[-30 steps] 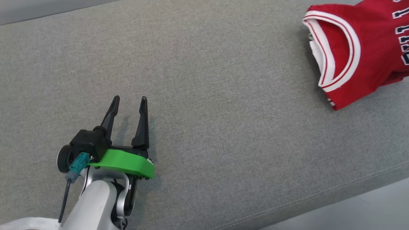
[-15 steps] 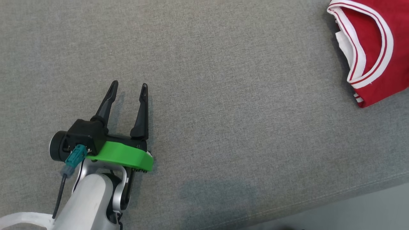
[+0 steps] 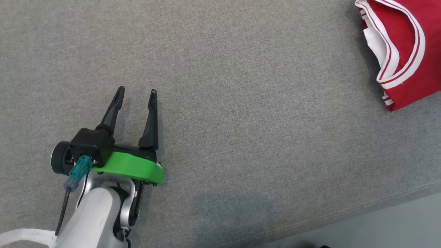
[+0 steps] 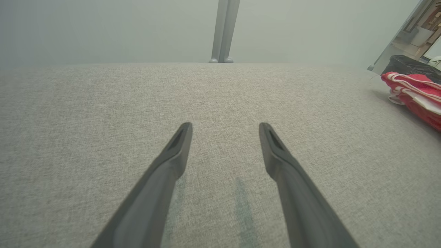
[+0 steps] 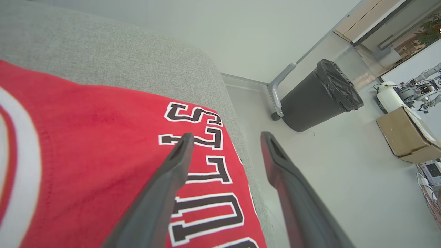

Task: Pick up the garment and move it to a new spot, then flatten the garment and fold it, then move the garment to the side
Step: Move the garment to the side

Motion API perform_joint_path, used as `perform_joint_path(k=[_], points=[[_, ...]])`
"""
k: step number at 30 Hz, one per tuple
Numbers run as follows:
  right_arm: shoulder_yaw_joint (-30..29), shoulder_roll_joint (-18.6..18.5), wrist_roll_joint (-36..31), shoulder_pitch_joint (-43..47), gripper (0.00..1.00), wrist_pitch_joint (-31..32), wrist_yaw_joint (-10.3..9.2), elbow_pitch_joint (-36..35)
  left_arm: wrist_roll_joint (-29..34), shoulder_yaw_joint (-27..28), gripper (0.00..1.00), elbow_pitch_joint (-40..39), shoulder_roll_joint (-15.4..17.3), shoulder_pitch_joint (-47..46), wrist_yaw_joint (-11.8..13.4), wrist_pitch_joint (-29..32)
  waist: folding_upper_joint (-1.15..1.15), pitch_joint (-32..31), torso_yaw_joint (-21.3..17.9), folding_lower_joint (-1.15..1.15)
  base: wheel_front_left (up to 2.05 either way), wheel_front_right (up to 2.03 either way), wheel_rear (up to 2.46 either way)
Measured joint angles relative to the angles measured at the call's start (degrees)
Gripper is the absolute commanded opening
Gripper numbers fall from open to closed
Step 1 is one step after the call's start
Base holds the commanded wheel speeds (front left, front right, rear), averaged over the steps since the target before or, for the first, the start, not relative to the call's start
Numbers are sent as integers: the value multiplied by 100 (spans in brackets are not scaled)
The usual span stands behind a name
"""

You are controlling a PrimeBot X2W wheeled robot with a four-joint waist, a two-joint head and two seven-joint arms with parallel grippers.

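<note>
The garment (image 3: 404, 51) is a red jersey with white trim, folded and lying at the far right end of the grey cushion (image 3: 241, 103). It also shows at the right edge of the left wrist view (image 4: 415, 96). My left gripper (image 3: 136, 94) hovers open over bare cushion at the lower left, far from the jersey, its fingers (image 4: 175, 151) spread with nothing between them. In the right wrist view my right gripper (image 5: 225, 137) stands open just above the jersey (image 5: 103, 155), over its lettered edge near the cushion's end, holding nothing.
Past the cushion's end lies pale floor (image 5: 337, 179) with a black lined bin (image 5: 320, 96), a cardboard box (image 5: 406, 137) and a metal leg (image 5: 279, 89). The cushion's front seam (image 3: 344, 210) runs along the lower right of the head view.
The head camera has shifted, so the jersey now sits further toward the top right. The left gripper has stayed open in place.
</note>
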Motion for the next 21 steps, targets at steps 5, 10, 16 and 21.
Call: perform_joint_path(k=[5,10,16,21], points=[[-53,214,-19,-59,100,-165,-1,-60,-13,31,100,10,-1,0,0,-119,0,-132,-60,0,0,0,0],[92,431,54,-110,100,-311,-1,-266,-119,81,100,112,-26,1,-8,-238,0,-406,-115,0,0,0,0],[394,789,526,-1,100,-383,-1,-735,-401,344,100,450,-200,42,49,-468,0,-861,-153,0,0,0,0],[760,1070,1266,711,100,-389,-1,-1527,-699,692,100,845,-305,326,91,-638,0,-1373,-186,0,0,0,0]])
